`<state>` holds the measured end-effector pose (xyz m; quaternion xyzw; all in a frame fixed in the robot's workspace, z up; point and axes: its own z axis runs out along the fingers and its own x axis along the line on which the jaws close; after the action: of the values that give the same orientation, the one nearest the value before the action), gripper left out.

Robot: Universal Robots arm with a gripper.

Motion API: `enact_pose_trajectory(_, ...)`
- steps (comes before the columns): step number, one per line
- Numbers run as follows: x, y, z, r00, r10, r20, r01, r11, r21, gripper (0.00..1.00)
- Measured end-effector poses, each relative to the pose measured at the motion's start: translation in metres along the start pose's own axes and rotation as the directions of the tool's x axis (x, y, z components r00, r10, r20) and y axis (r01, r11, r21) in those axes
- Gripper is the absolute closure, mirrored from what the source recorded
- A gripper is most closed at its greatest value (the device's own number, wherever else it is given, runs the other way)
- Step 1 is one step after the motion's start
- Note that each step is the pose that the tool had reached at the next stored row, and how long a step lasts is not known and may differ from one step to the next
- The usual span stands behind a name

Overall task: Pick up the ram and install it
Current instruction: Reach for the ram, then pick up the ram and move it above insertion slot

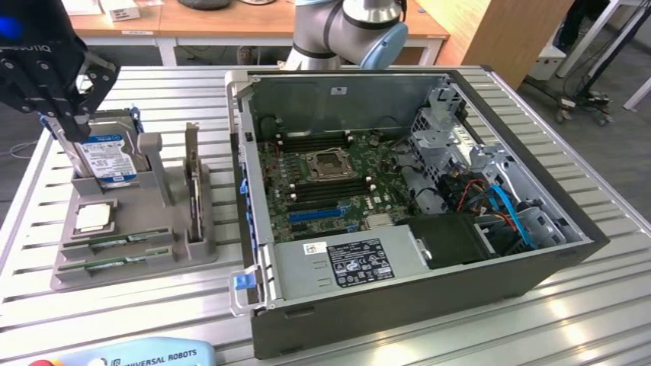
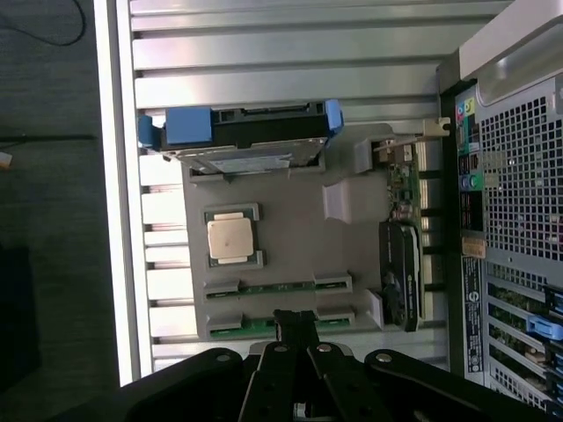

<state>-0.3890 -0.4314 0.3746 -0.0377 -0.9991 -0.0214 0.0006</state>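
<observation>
We found the gripper [image 1: 61,114] closed on nothing, fingertips pressed together, hanging high over the grey holder [image 1: 152,252] on the slatted desk [image 1: 30,297] at the exterior view's left. In that view the hard drive [image 1: 107,156] stood upright just under it. The wrist view showed the closed tips over the holder's edge nearest the memory sticks.

Below the gripper, past the drive, sat the processor [image 1: 94,217]. Beyond that was the ram [image 1: 114,261], seated lengthwise in the outermost slot with a second stick [image 1: 120,239] in the slot beside it. Both were well apart from the gripper and untouched.

Farther from the gripper, toward the exterior view's right, a card [image 1: 191,183] stood on edge. Past it the open computer case [image 1: 569,229] lay with its motherboard [image 1: 325,164] facing up.

We judged the step in hand to be the reach for the ram. Doing it well called for several things:
- parting the jaws before any descent;
- squaring them across the stick's thin faces, not along its length;
- centring on its middle, so that it would lift level;
- keeping clear of the neighbouring stick and the slot walls.
</observation>
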Motion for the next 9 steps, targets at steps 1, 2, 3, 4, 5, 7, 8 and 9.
enact_pose_trajectory(1,-0.0001,-0.0011,-0.0001,1.0,0.0,-0.0001,0.0,1.0,0.0001,0.9)
enact_pose_trajectory(2,-0.0002,-0.0022,-0.0001,1.0,0.0,0.0,0.0,1.0,0.0001,0.9)
enact_pose_trajectory(3,-0.0002,-0.003,-0.0001,1.0,0.0,-0.0001,0.0,1.0,0.0001,0.9)
enact_pose_trajectory(4,-0.0002,-0.0032,-0.0001,1.0,0.0,0.0,0.0,1.0,0.0001,0.9)
enact_pose_trajectory(5,-0.0002,-0.0032,-0.0001,1.0,0.0,0.0,0.0,1.0,0.0001,0.9)
enact_pose_trajectory(7,-0.0002,-0.0033,-0.0001,1.0,0.0,0.0,0.0,1.0,0.0001,0.9)
enact_pose_trajectory(8,-0.0002,-0.0033,-0.0001,1.0,0.0,0.0,0.0,1.0,0.0001,0.9)
enact_pose_trajectory(9,-0.0002,-0.0033,-0.0001,1.0,0.0,-0.0001,0.0,1.0,0.0001,0.9)
